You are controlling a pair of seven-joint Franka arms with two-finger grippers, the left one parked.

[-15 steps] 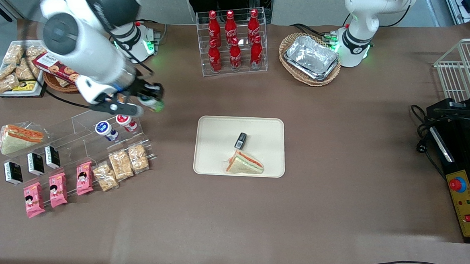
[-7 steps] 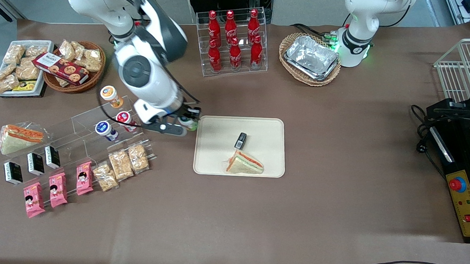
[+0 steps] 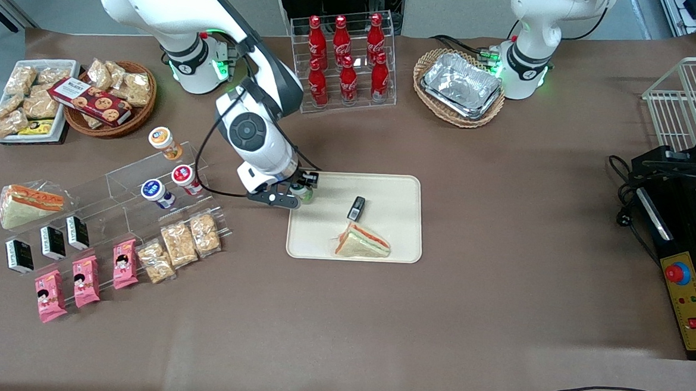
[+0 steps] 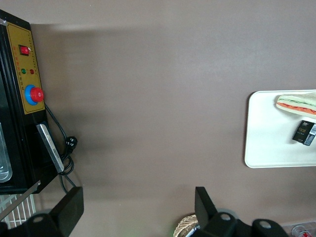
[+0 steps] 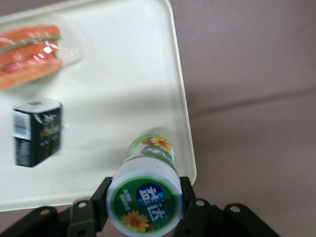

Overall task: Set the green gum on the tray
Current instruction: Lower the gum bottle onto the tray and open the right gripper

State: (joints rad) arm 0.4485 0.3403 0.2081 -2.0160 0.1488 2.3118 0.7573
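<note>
The right arm reaches down and forward from its base, elbow bent, wrist angled toward the table. Its gripper (image 3: 298, 194) hangs low above the tray's (image 3: 384, 185) corner nearest the working arm, fingers (image 5: 101, 197) clamped on the green gum (image 5: 145, 197).

The gripper (image 3: 298, 194), closed around the green gum (image 5: 146, 195), hangs over the tray (image 3: 322, 242) at its edge toward the working arm. On the tray, a black box (image 3: 356, 208) and a sandwich (image 3: 363, 243) occupy the middle and the part nearest the front camera; bare tray surface lies under the gripper.
</note>
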